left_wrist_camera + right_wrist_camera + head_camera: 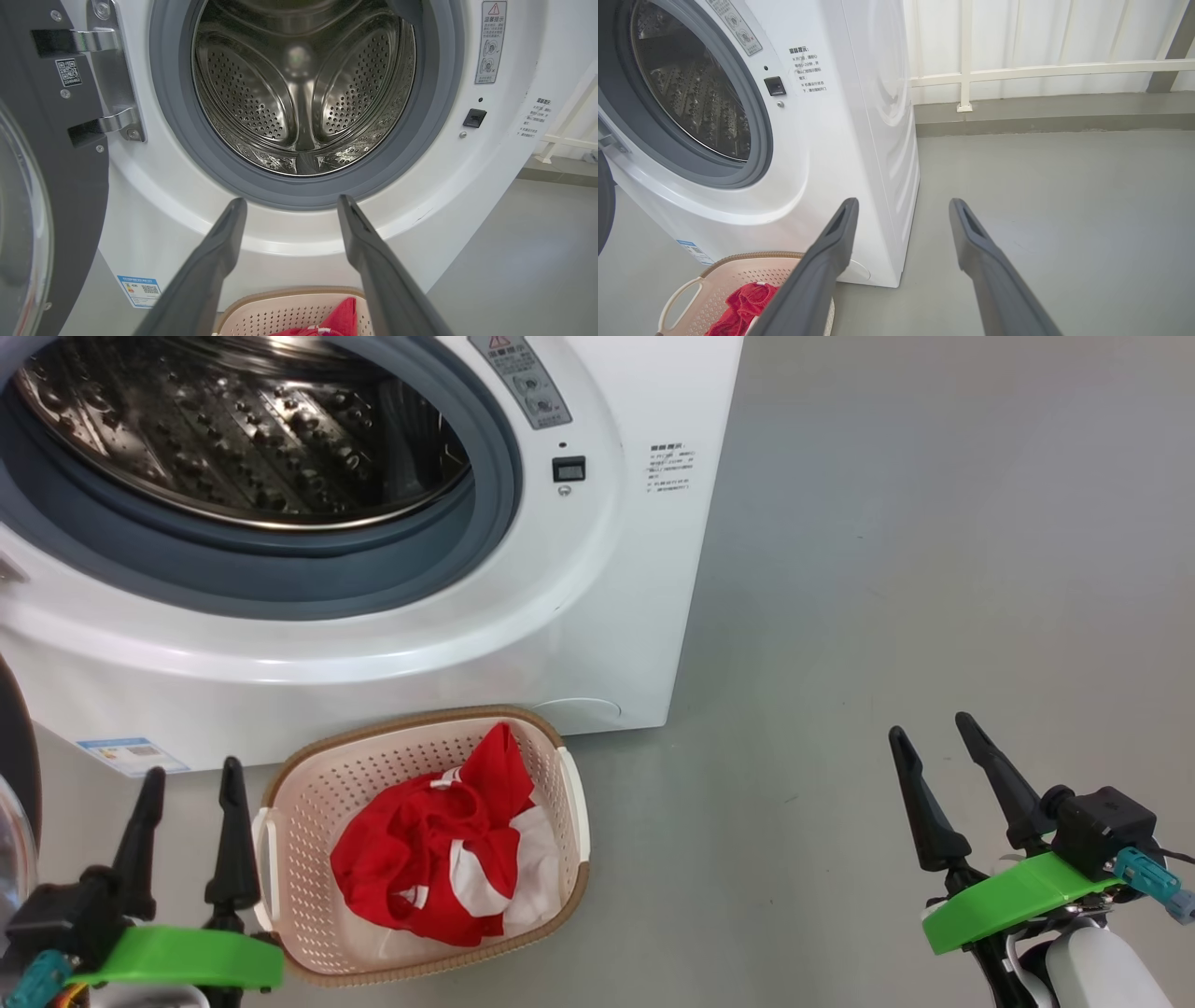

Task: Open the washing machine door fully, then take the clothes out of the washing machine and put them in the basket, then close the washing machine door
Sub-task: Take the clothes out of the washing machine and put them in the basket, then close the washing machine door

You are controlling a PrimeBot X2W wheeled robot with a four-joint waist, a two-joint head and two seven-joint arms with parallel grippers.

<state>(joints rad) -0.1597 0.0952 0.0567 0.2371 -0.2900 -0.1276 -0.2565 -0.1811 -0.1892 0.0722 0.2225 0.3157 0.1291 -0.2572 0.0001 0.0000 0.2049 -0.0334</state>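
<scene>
Steel and white enamel dominate the scene: the big white front-loading washing machine (373, 644) stands with its large round door (79, 186), dark-rimmed with a bulging clear window, swung out on its hinges to the robot's left, so the opening step looks done. Inside the grey rubber ring, the perforated steel drum (303, 93) shows bare metal wherever the views reach into it, and no cloth can be seen there. On the grey floor (887, 569), just in front of the machine's base, sits the small cream perforated plastic basket (411, 717) with its brown woven-look rim and white side handles. The soft red clothes (439, 859) with white trim lie heaped inside it, over some plain white cloth. Unloading therefore appears complete, and closing the door seems to be what is left. The left gripper (192, 767) hangs just beside the basket's left handle with its fingers spread wide and holding nothing. The right gripper (930, 724) is equally wide and empty, well apart over the floor.
</scene>
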